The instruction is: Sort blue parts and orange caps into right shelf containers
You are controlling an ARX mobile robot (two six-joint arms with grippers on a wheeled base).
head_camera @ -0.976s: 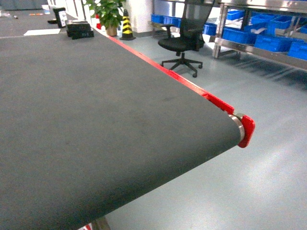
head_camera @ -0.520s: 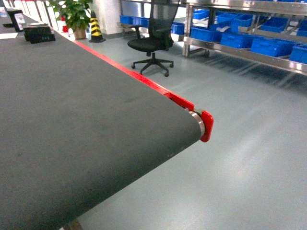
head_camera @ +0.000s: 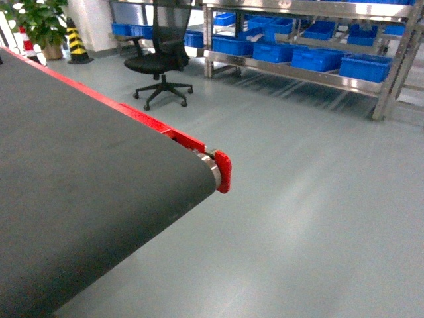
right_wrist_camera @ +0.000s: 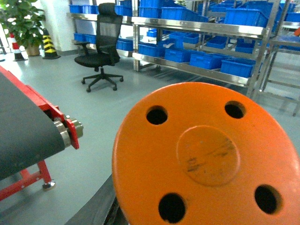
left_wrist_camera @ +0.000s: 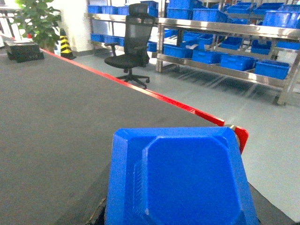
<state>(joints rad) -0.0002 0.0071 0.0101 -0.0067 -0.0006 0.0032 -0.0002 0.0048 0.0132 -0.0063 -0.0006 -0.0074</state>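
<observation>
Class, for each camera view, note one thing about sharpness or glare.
Head view: the floor shows pale glare streaks and the shelf crates look soft. Left wrist view: the blue part fills the foreground, slightly blurred. Right wrist view: the orange cap looms large, evenly lit.

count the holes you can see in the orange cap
4: upper left, upper right, lower left, lower right of the orange cap; its bottom edge is cropped, so more may be hidden.

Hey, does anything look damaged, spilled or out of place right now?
Nothing is spilled or askew. The only blemish is a dark scuff on the raised centre of the orange cap filling the right wrist view. The blue part looks intact.
</observation>
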